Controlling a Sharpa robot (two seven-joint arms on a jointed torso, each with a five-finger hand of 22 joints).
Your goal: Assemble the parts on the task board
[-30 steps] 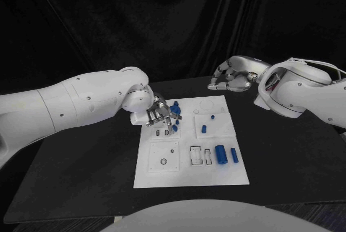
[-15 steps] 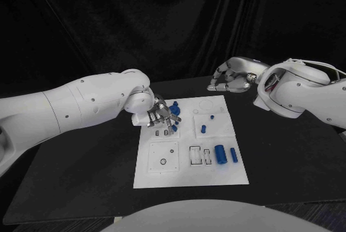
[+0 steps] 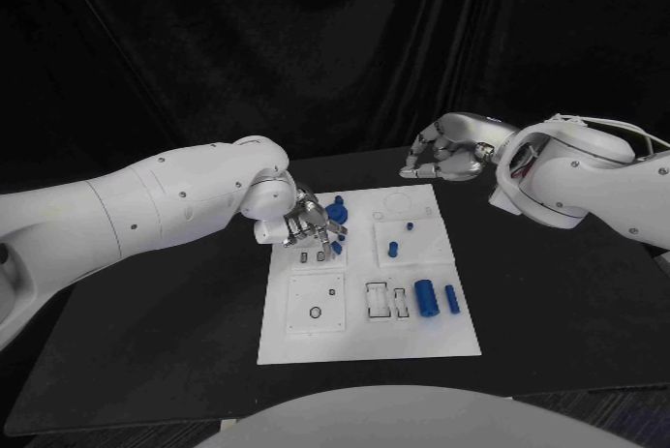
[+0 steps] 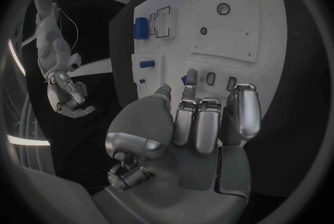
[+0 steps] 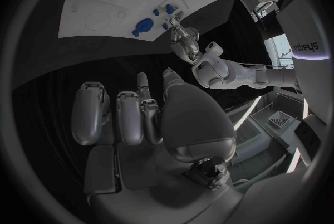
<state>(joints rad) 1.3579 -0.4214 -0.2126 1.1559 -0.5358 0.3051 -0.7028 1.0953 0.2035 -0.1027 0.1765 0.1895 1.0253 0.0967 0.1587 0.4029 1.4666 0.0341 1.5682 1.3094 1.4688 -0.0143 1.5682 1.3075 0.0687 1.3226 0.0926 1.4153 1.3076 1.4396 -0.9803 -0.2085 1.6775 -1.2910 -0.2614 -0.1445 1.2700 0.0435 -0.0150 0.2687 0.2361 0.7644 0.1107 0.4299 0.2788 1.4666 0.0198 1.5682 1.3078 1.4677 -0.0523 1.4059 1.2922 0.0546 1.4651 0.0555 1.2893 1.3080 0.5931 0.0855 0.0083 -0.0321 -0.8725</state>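
The white task board (image 3: pixel 366 274) lies mid-table. My left hand (image 3: pixel 310 224) hovers low over its far-left part, fingers pointing down beside two empty slots (image 3: pixel 313 257). A small blue peg (image 3: pixel 337 247) sits right at the fingertips (image 4: pixel 188 96), also seen as the peg (image 4: pixel 189 77); whether it is pinched or only touched I cannot tell. A larger blue piece (image 3: pixel 337 208) lies just beyond the hand. Two blue cylinders (image 3: pixel 427 297) rest at the board's near right. My right hand (image 3: pixel 447 148) hangs past the board's far edge, fingers curled in on nothing.
Small blue pieces (image 3: pixel 394 247) lie on the board's right-middle panel. A square panel with holes (image 3: pixel 317 303) and rectangular outlines (image 3: pixel 380 300) occupy the near half. Bare black table (image 3: pixel 154 351) surrounds the board; dark curtains stand behind.
My left hand has edged slightly toward the board's near side over the slots. The right hand has stayed put.
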